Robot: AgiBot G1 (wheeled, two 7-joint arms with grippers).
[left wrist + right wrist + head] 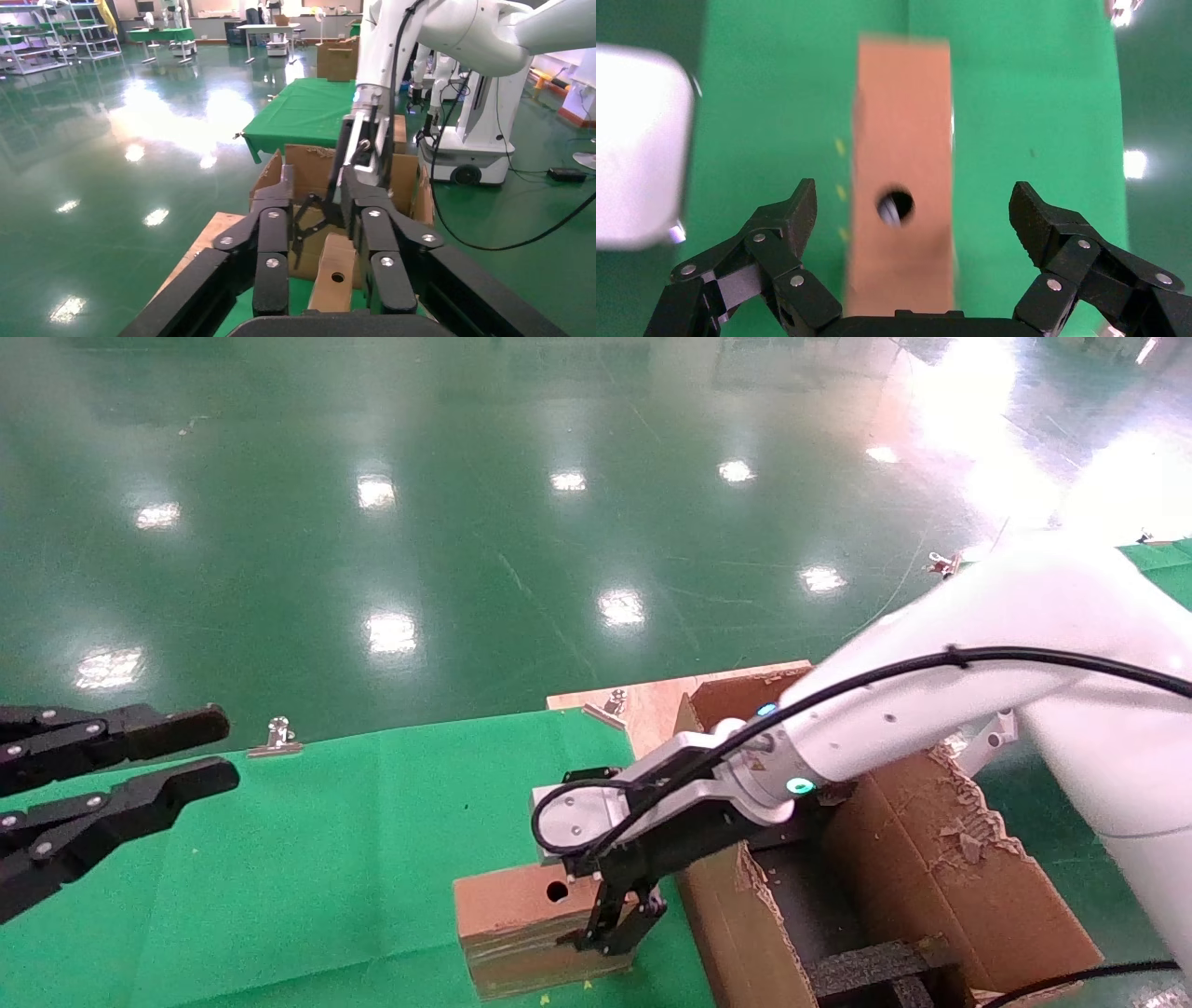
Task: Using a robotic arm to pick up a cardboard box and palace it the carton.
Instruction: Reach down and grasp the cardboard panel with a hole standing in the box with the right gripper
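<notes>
The small brown cardboard box (507, 910) stands on the green cloth, its narrow face with the round hole turned up and shiny tape on its side. My right gripper (610, 938) is open and straddles the box's end nearest the carton, one finger on each side. In the right wrist view the box (902, 175) lies between the spread fingers of the gripper (912, 200), which do not touch it. The large torn carton (931, 859) stands right beside the box. My left gripper (223, 750) is only partly open and parked at the far left.
Black foam blocks (875, 966) lie inside the carton. The green cloth (354, 840) covers the table, with a metal clip (275, 738) on its far edge. A wooden board (643, 700) lies under the carton. The left wrist view shows the box (336, 270) and carton (309, 165).
</notes>
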